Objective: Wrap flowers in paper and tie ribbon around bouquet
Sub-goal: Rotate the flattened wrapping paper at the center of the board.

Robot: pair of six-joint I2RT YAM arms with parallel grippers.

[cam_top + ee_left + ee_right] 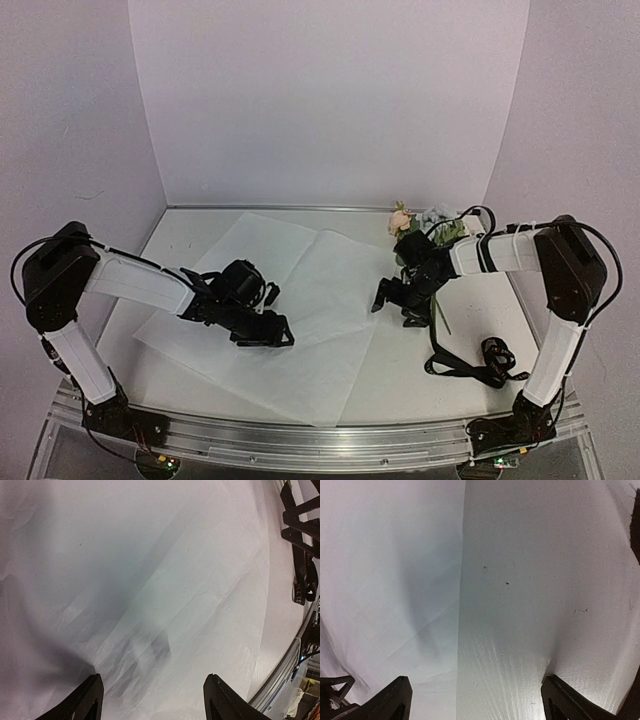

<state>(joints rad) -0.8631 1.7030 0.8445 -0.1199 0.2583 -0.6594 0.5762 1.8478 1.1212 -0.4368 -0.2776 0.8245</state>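
Note:
The white paper [300, 310] lies flat in the middle of the table, one corner pointing toward me. My left gripper [277, 335] hovers low over its near-left part, open, with only paper [150, 580] between the fingertips [92, 695]. My right gripper [398, 305] is open at the sheet's right edge. In the right wrist view the paper [390, 580] fills the left half and bare table [535, 580] the right. The flowers [403, 220] lie at the back right, partly behind the right arm. The black ribbon [470, 372] lies loose at the front right, and the ribbon [300, 555] also shows in the left wrist view.
White walls close in the table at the back and on both sides. A metal rail [300, 440] runs along the near edge between the two arm bases. Black cables loop around the right arm near the flowers.

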